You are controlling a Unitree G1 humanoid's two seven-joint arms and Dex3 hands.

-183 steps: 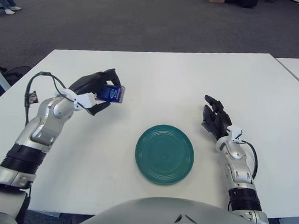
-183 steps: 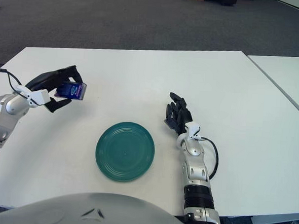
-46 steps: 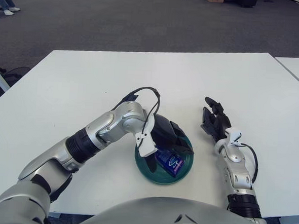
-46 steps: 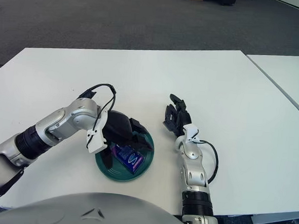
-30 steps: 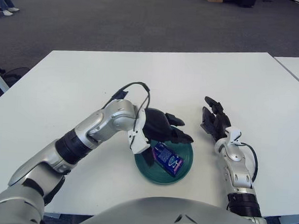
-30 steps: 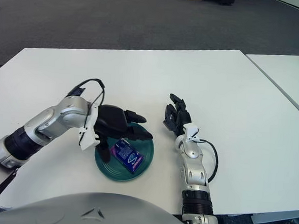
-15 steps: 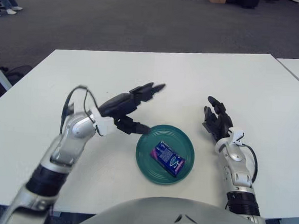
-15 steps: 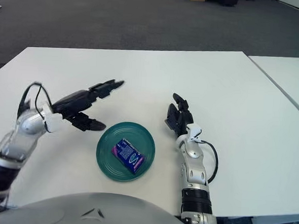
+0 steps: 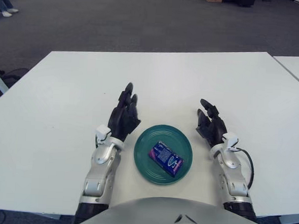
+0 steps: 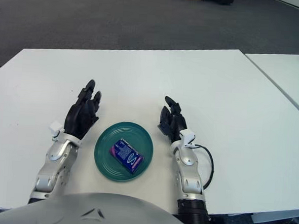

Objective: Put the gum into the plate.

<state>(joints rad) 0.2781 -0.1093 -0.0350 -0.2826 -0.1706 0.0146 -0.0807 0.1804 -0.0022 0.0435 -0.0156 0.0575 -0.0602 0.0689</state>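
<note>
One gum pack (image 9: 165, 158) in one plate (image 9: 145, 142).

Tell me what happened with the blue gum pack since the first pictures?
The left hand carried the gum from above the table's left side over to the green plate, let it go there, then pulled back. It now shows left of the plate, fingers open and empty. The right hand barely moved, staying right of the plate. The plate kept its spot on the white table.
</note>
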